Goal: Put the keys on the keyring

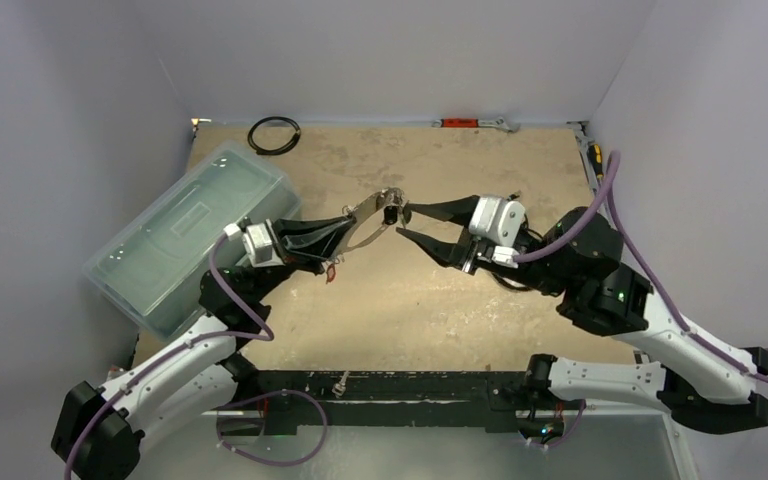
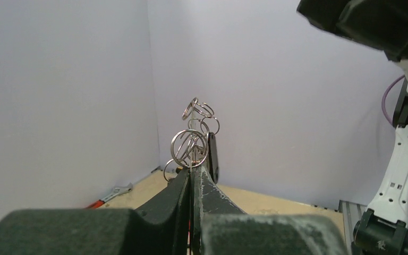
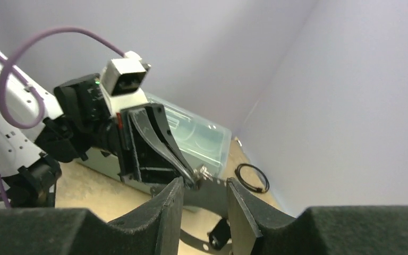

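- Keyring (image 1: 368, 222): we see it clamped in L gripper (image 1: 343, 232), raised above table (image 1: 410, 320) centre.
- Black-tag key (image 1: 390, 213) hangs at its far end.
- R gripper (image 1: 403, 221): jaws apart, gripping nothing, just beside key.

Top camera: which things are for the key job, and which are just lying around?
For the job:
- keyring, pinched in the shut left gripper
- keys, bunched at the ring's far end
- right gripper, open, right beside them

Just lying about:
- clear lidded plastic box
- black coiled cable ring
- red-handled wrench by the back wall
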Controlling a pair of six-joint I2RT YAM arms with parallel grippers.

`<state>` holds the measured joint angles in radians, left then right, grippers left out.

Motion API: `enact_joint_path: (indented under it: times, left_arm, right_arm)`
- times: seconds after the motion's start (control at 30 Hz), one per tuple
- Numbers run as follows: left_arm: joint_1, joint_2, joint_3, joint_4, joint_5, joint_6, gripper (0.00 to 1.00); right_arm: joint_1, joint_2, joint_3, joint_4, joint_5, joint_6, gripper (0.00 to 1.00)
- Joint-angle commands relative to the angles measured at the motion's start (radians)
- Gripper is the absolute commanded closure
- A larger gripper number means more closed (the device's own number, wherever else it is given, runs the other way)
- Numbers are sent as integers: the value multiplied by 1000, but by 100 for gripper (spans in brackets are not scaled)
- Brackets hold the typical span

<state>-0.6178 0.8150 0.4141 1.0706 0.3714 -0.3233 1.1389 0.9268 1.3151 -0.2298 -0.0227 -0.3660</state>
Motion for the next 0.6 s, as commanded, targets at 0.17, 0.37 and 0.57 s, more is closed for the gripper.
enact_joint_path:
  times: [0.17, 0.37, 0.57]
  left_arm:
    - [-18, -19, 155, -268, 153, 197, 100]
    - [-19, -72, 196, -459, 207, 305, 100]
    - [-17, -98, 192, -494, 239, 319, 100]
  right_arm:
    - [-50, 164, 179, -247, -115, -186, 48]
    - [-129, 265, 332, -438, -186, -235, 39]
    - [-151, 300, 384, -513, -242, -242, 42]
